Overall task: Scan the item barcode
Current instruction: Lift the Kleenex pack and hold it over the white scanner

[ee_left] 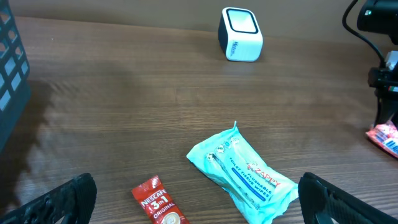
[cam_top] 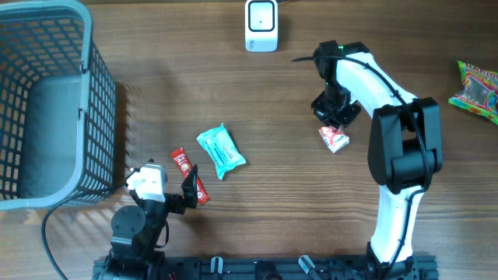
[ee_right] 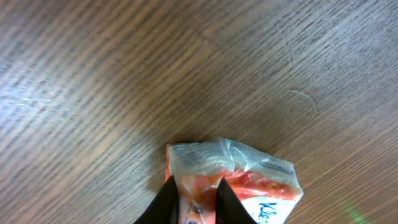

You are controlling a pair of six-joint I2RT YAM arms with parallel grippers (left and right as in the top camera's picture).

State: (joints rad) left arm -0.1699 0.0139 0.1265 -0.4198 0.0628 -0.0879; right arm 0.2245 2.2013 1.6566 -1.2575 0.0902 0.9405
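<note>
- Right gripper (ee_right: 195,194): on its wrist camera I see the two dark fingertips (ee_right: 169,198) pressed close together, pinching one edge of a small red-and-white packet (ee_right: 239,177).
- The packet is crinkled, with blue lettering on a white patch. I can't read the lettering, and I see no barcode from this angle.
- From overhead, the packet lies on the wooden table (cam_top: 272,225) in the right-centre, directly under the right arm's wrist. I can't tell whether it is lifted or touching the wood.
- White scanner (cam_top: 261,25) stands at the far edge of the table, well apart from the packet, up and to its left in the overhead view.
- Left gripper (cam_top: 170,185): fingers spread wide and holding nothing, raised near the front edge.
- A teal wipes pack (ee_left: 242,175) lies flat just ahead of the left gripper. A red Nescafe sachet (ee_left: 155,203) is beside it, near the left finger.
- Grey mesh basket (cam_top: 47,101) sits at the far left of the table.
- Green snack bag (cam_top: 476,89) is at the right edge, partly cut off by the frame.
</note>
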